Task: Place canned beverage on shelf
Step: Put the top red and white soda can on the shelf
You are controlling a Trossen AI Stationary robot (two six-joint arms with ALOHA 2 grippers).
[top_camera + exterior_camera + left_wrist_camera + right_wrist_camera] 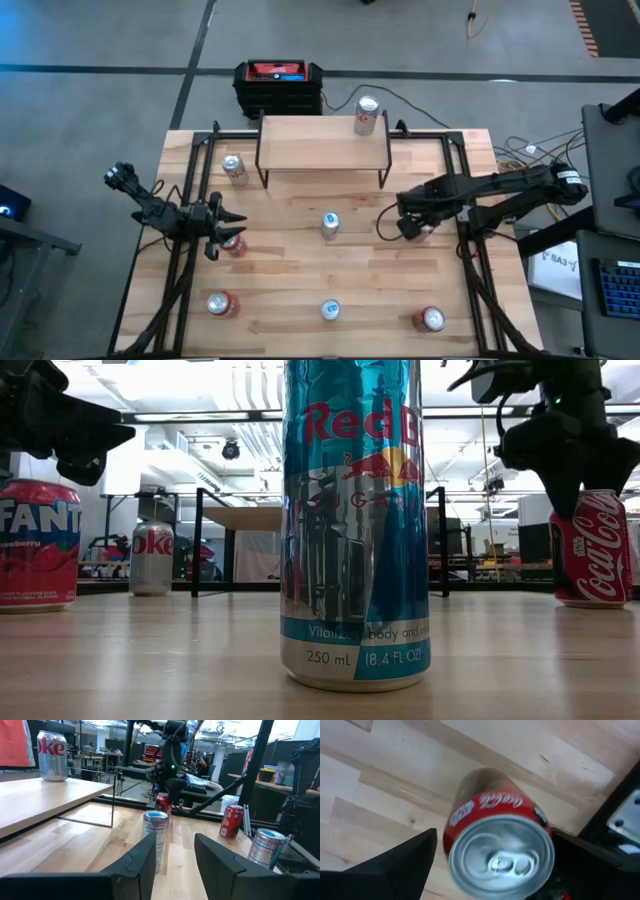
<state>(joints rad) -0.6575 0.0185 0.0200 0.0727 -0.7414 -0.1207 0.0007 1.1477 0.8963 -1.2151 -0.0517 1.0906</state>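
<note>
The shelf (322, 142) stands at the table's far middle, and a Diet Coke can (366, 115) stands upright on its board. A red Coca-Cola can (490, 802) stands upright on the table right of centre. My right gripper (495, 847) points down over it, open. One finger (405, 862) is on each side of the can's top, and I cannot see either touching it. My left gripper (215, 232) waits at the table's left beside a red Fanta can (38, 545), fingers drawn close with nothing between them.
Other cans stand on the table: a Diet Coke (235, 168) left of the shelf, a Red Bull (330, 224) in the middle, and a red can (222, 303), a Red Bull (330, 310) and a red can (432, 318) along the near edge. A black-and-red box (278, 85) sits behind the shelf.
</note>
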